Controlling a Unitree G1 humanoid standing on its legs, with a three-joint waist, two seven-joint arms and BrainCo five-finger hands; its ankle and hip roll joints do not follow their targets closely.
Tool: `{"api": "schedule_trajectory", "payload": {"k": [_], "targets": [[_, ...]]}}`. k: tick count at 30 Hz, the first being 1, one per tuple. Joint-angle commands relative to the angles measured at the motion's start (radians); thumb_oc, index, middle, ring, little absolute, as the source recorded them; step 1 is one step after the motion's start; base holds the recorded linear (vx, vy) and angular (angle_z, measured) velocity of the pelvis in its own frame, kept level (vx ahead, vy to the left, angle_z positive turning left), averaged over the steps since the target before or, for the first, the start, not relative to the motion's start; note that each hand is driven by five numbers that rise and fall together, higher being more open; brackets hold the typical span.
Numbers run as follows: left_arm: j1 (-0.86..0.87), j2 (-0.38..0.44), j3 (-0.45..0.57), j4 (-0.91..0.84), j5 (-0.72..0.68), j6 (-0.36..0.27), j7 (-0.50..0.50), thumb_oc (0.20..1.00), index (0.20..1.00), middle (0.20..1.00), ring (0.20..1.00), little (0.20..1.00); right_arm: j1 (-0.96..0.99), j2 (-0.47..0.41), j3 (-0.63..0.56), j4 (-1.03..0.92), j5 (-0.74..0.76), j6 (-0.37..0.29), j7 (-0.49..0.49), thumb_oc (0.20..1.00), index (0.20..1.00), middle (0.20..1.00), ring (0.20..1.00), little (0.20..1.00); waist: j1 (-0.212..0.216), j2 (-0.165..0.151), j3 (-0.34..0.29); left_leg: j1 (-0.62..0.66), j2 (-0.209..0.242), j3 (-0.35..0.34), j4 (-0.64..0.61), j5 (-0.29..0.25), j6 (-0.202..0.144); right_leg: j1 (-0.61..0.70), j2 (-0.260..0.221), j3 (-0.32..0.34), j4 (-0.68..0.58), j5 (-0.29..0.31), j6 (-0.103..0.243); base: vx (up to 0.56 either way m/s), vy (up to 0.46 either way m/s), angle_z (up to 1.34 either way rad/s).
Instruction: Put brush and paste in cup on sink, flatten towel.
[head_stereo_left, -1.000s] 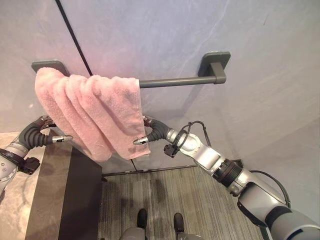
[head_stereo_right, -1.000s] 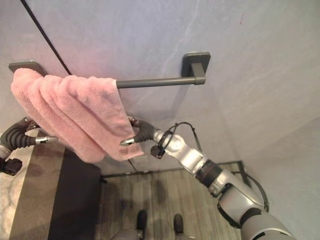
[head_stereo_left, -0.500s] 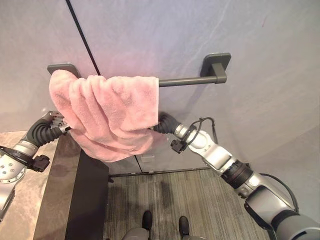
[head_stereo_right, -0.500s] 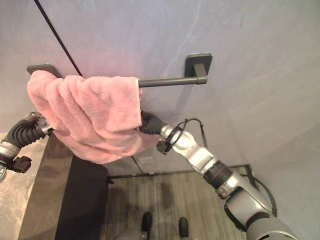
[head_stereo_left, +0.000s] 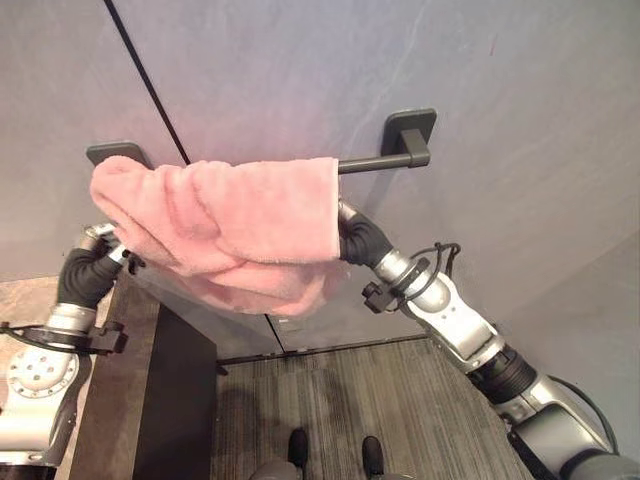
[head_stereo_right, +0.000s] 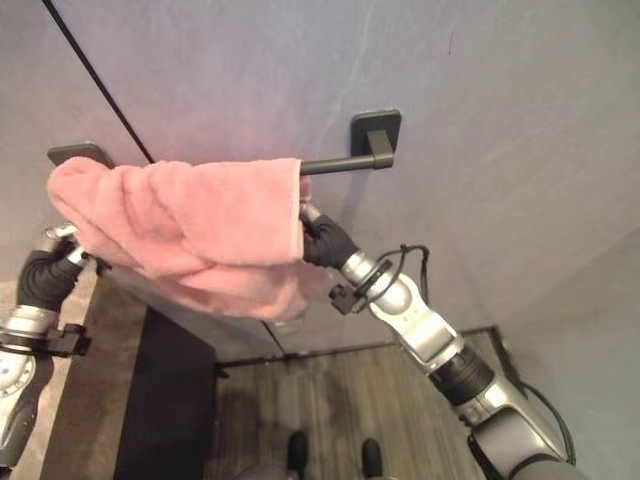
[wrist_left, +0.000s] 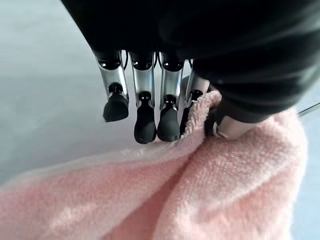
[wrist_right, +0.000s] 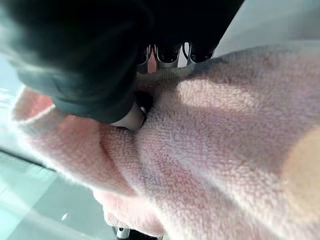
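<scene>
Silver-grey arms ending in dark-covered hands

Each arm is a run of silver-grey segments with black ring joints. The left hand (wrist_left: 165, 75) has silver fingers (wrist_left: 145, 107) with rounded dark tips under a dark ribbed cover; just behind the right hand (head_stereo_left: 362, 240), a thin black cable loops beside a small black clamp.

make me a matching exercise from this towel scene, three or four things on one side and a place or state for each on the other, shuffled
Things:
1. pink towel
2. towel bar
3. left hand
4. right hand

Places or states:
A. at the towel's right edge, below the bar
B. dark, fixed to the grey wall
C. bunched, draped over the bar
D. pinching cloth at the towel's left end

Pairs: 1-C, 2-B, 3-D, 4-A
</scene>
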Motion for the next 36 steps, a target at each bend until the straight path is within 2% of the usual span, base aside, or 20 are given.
{"api": "schedule_trajectory", "payload": {"k": [1, 6, 15, 22, 36], "targets": [[-0.012, 0.084, -0.078, 0.067, 0.112, -0.004, -0.017, 0.200, 0.200, 0.200, 0.200, 0.200, -0.023, 0.089, 0.047, 0.089, 0.013, -0.016, 0.006, 0.200, 0.200, 0.200, 0.200, 0.200, 0.015, -0.035, -0.064, 0.006, -0.071, 0.014, 0.015, -0.051, 0.040, -0.028, -0.127, -0.031, 0.015, 0.082, 0.112, 0.00, 0.000, 0.00], [-0.037, 0.115, -0.106, 0.065, 0.168, -0.012, 0.002, 0.200, 0.200, 0.200, 0.200, 0.200, -0.038, 0.090, 0.040, 0.067, 0.026, -0.028, -0.016, 0.200, 0.200, 0.200, 0.200, 0.200, 0.013, -0.033, -0.068, 0.007, -0.068, 0.016, 0.015, -0.050, 0.037, -0.028, -0.128, -0.031, 0.014, 0.081, 0.111, 0.00, 0.003, 0.01], [0.007, 0.138, 0.044, -0.089, -0.011, -0.051, -0.011, 0.200, 0.200, 0.200, 0.200, 0.200, -0.091, 0.040, -0.018, -0.129, 0.060, -0.081, -0.025, 0.200, 0.200, 0.200, 0.200, 0.200, 0.022, -0.033, -0.077, 0.007, -0.069, 0.005, 0.013, -0.046, 0.035, -0.022, -0.130, -0.042, 0.013, 0.076, 0.108, 0.00, 0.000, 0.00], [0.015, 0.077, 0.134, -0.172, -0.119, -0.091, -0.028, 0.200, 0.200, 0.200, 0.200, 0.200, -0.054, 0.012, -0.077, -0.273, 0.122, -0.122, -0.010, 0.200, 0.200, 0.200, 0.200, 0.200, 0.018, -0.031, -0.081, 0.006, -0.070, -0.004, 0.012, -0.045, 0.033, -0.021, -0.133, -0.045, 0.013, 0.063, 0.104, 0.00, 0.000, 0.00], [-0.037, -0.008, 0.133, -0.260, -0.169, -0.125, -0.043, 0.200, 0.200, 0.200, 0.200, 0.200, 0.025, 0.000, -0.130, -0.391, 0.213, -0.154, 0.010, 0.200, 0.200, 0.200, 0.200, 0.200, -0.008, -0.030, -0.079, 0.008, -0.069, 0.006, 0.014, -0.050, 0.031, -0.025, -0.130, -0.033, 0.015, 0.054, 0.100, 0.00, 0.000, 0.00]]}}
